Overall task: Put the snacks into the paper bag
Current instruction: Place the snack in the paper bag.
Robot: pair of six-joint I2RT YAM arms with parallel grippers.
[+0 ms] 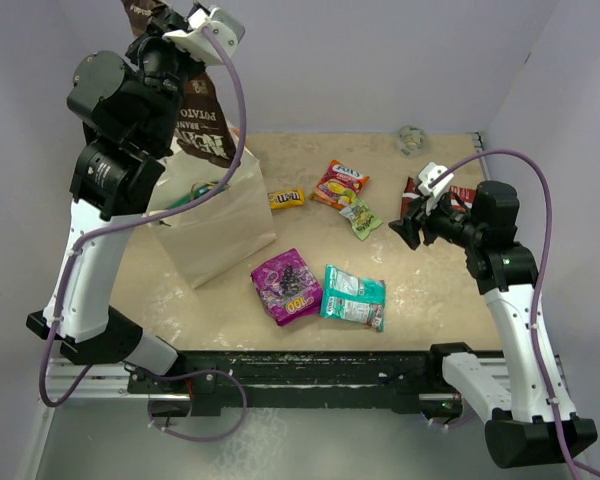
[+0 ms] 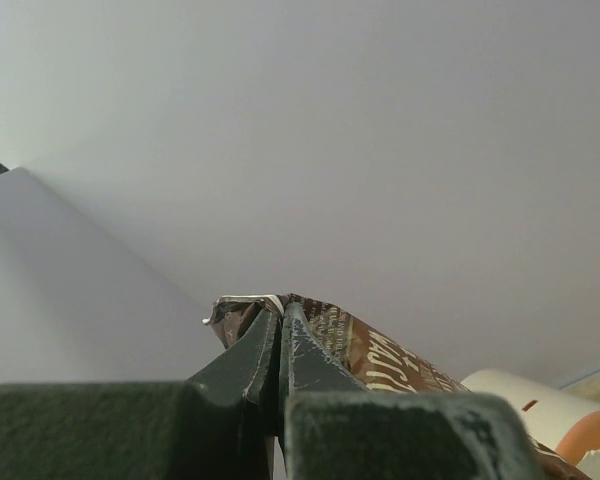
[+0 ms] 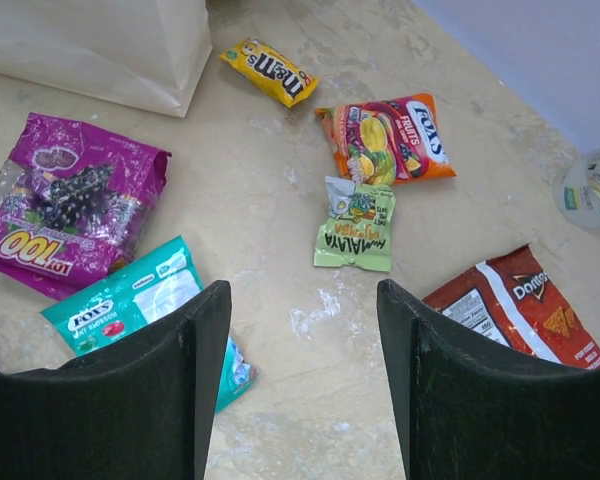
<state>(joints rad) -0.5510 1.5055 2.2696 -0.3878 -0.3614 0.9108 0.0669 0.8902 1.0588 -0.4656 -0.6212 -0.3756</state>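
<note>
My left gripper (image 1: 180,25) (image 2: 281,310) is raised high and shut on the top edge of a dark brown packet (image 1: 205,125) (image 2: 380,355). The packet hangs over the open mouth of the tan paper bag (image 1: 220,230) (image 3: 100,45). On the table lie a purple packet (image 1: 287,285) (image 3: 70,205), a teal one (image 1: 353,296) (image 3: 140,300), a yellow candy bag (image 1: 285,199) (image 3: 270,72), an orange one (image 1: 340,183) (image 3: 385,138) and a small green one (image 1: 361,217) (image 3: 357,225). My right gripper (image 1: 400,230) (image 3: 302,290) hovers open over bare table near the green packet, with nothing between its fingers.
A red chip packet (image 3: 515,305) lies to the right, partly under my right arm. A grey-green short cylinder (image 1: 412,139) (image 3: 592,187) sits at the back wall. A white-and-orange cylinder (image 2: 540,415) shows low in the left wrist view. Something green pokes from the bag's mouth (image 1: 202,190).
</note>
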